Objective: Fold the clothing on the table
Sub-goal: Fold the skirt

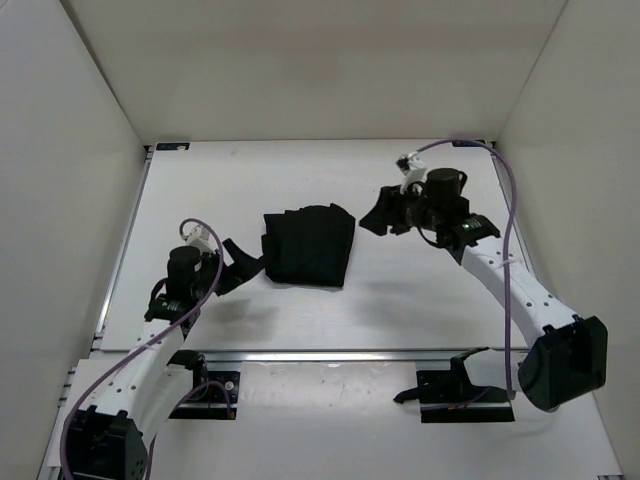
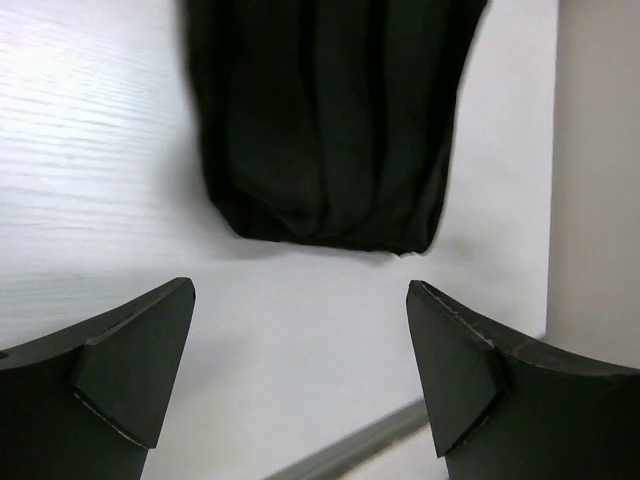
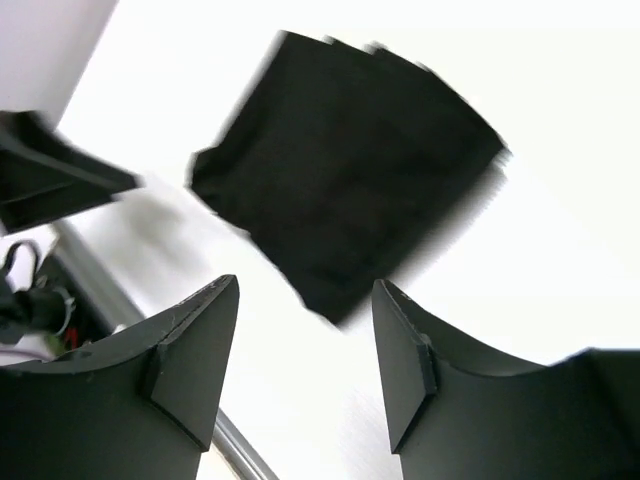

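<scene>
The black clothing (image 1: 308, 245) lies folded into a compact, roughly square stack on the white table (image 1: 240, 180), its pleat ridges running lengthwise. My left gripper (image 1: 243, 262) hovers just off its left edge, open and holding nothing. In the left wrist view the clothing (image 2: 330, 120) lies ahead of the open left gripper (image 2: 300, 300), with bare table between the jaws. My right gripper (image 1: 378, 215) hangs to the right of the stack, apart from it. In the right wrist view the clothing (image 3: 350, 180) is blurred beyond the open, empty right gripper (image 3: 305, 300).
White walls (image 1: 90, 110) close in the table on three sides. A metal rail (image 1: 330, 352) runs along the near edge, with both arm bases on the near side of it. The left gripper (image 3: 60, 180) shows at the left of the right wrist view.
</scene>
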You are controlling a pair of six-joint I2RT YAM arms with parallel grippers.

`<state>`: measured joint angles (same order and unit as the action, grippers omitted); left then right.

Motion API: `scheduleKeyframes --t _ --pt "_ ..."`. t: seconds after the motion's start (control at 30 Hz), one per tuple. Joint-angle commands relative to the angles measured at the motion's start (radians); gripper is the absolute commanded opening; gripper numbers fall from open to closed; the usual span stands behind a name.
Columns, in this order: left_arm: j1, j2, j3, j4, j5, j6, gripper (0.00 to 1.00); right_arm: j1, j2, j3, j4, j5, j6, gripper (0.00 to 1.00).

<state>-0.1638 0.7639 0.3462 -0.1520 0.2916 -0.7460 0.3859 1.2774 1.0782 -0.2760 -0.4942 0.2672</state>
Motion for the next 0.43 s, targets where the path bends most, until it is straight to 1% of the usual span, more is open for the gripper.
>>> scheduleKeyframes --t 0.0,0.07,0.13,0.2,0.27,0.33,0.4 --pt "0.004 0.023 0.097 -0.120 0.156 0.106 0.98 -0.079 -0.090 -0.090 0.034 -0.003 0.021 0.53" --pt "0.000 0.057 0.108 -0.072 0.245 0.100 0.99 -0.113 -0.128 -0.157 0.046 -0.001 0.024 0.54" --pt "-0.026 0.072 0.105 -0.049 0.259 0.091 0.99 -0.119 -0.144 -0.190 0.052 0.003 0.027 0.55" --pt "-0.055 0.069 0.125 -0.072 0.195 0.108 0.99 -0.108 -0.138 -0.208 0.049 0.002 0.026 0.55" --pt "-0.072 0.052 0.145 -0.118 0.166 0.140 0.99 -0.108 -0.113 -0.213 0.047 -0.006 0.029 0.55" --pt "-0.057 0.054 0.158 -0.136 0.184 0.160 0.98 -0.093 -0.066 -0.212 0.060 -0.001 0.030 0.55" --pt "-0.030 0.095 0.189 -0.208 0.170 0.197 0.99 -0.058 -0.005 -0.163 0.051 0.017 0.020 0.56"
